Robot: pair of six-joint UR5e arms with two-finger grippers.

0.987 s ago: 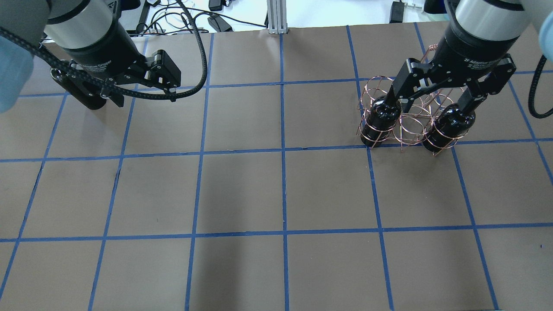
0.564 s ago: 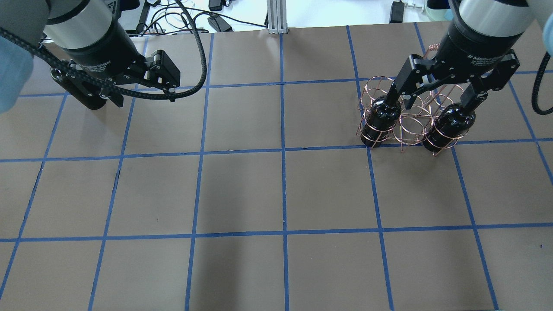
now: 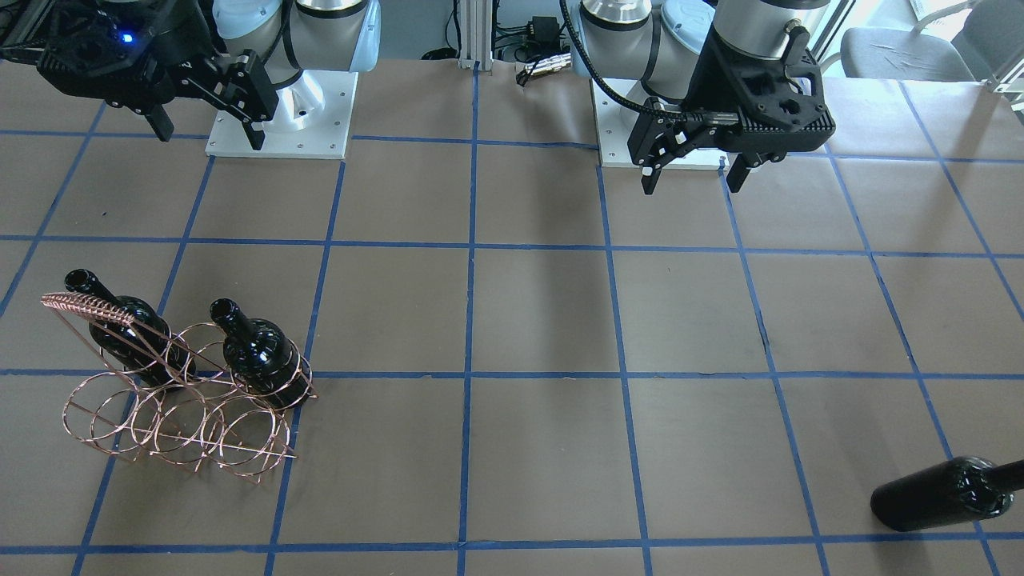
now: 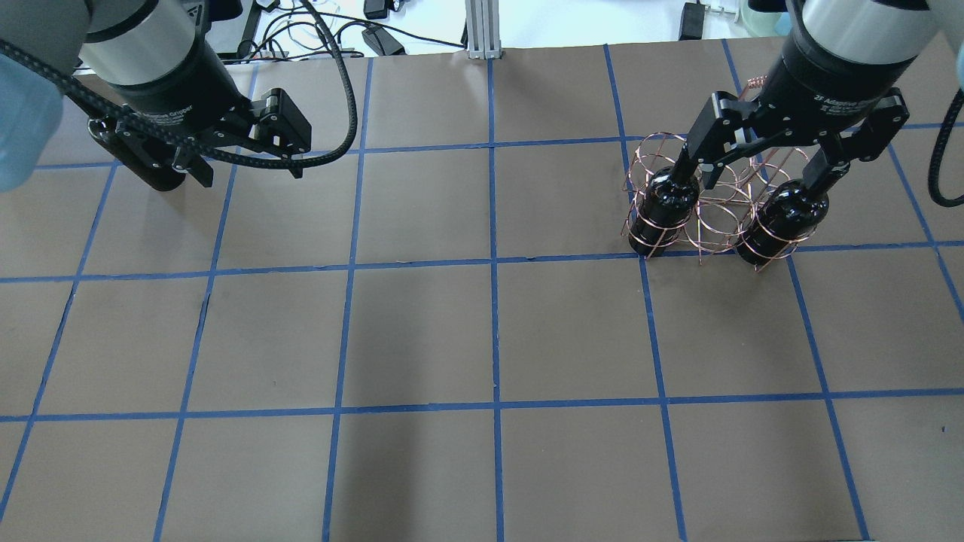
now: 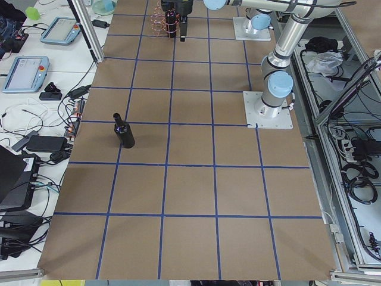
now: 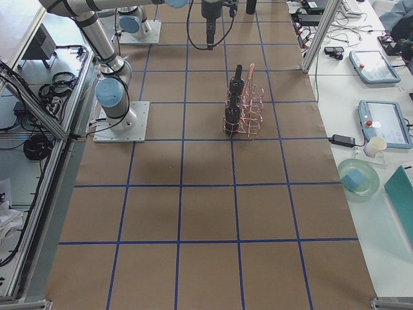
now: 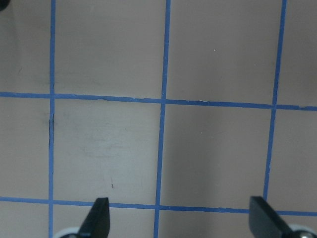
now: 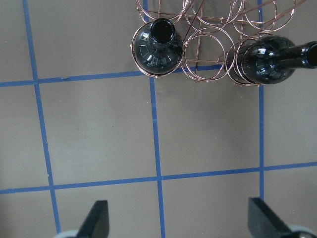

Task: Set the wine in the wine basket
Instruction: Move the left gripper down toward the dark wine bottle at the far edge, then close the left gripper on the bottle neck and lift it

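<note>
**Over on my left: one bottle to go, both claws empty**

On the operators' side of the table (image 4: 422,331), well apart from everything else, the last wine (image 5: 124,132) stands upright by itself. The wine basket (image 4: 715,218) sits way over on my right with two bottles (image 3: 256,352) in the row nearest me and an empty ring between them. My left gripper (image 4: 252,169) hangs spread wide over bare paper, holding nothing. My right gripper (image 4: 753,169) is just as wide and empty, hovering above the rack.

What worries me: the bottle is tall, narrow and glossy. A sloppy approach could clip the neck and tip it, and it's not far from the table edge, so I reckon it could roll off. A weak pinch on slick glass might slip too. At the rack the rings look snug and the wire looks light, so catching the base on a ring could drag the whole thing or bump the neighbours. The slanted handle (image 3: 88,308) doesn't help.

The surface is brown paper taped in a blue grid, with a small tear (image 7: 51,124) under my left wrist. A bench with teach pendants (image 5: 27,71) and cables runs along the far side
</note>
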